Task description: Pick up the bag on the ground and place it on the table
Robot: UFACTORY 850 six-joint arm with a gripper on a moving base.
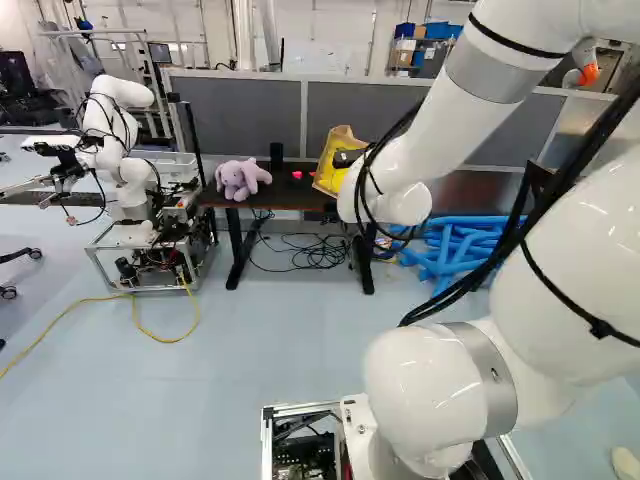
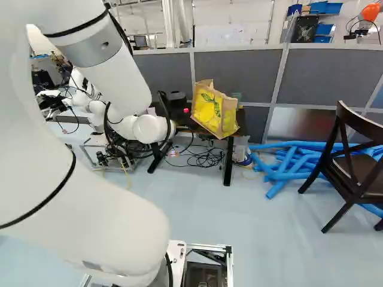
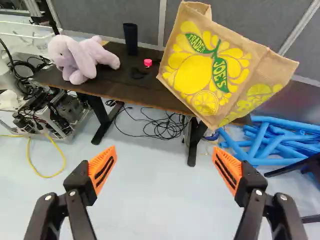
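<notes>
A: Black claw point(image 1: 348, 158), 2 orange-padded fingers point(image 3: 102, 167): state?

B: Released. Fingers spread wide apart, clear of the bag.

A: Locate the bag.

B: Tan fabric bag with yellow lemon print point(image 3: 197, 65): ahead of the claw, tilted, at the dark rectangular tabletop's point(image 3: 135, 90) end nearest the blue tubes point(image 3: 265, 140). 1 lower corner projects past the front edge.

A: Other contents?

B: 1 lavender plush toy point(image 3: 80, 57) at the opposite end; 1 black cylinder point(image 3: 130, 37), upright; 1 small pink item point(image 3: 148, 63).
</notes>
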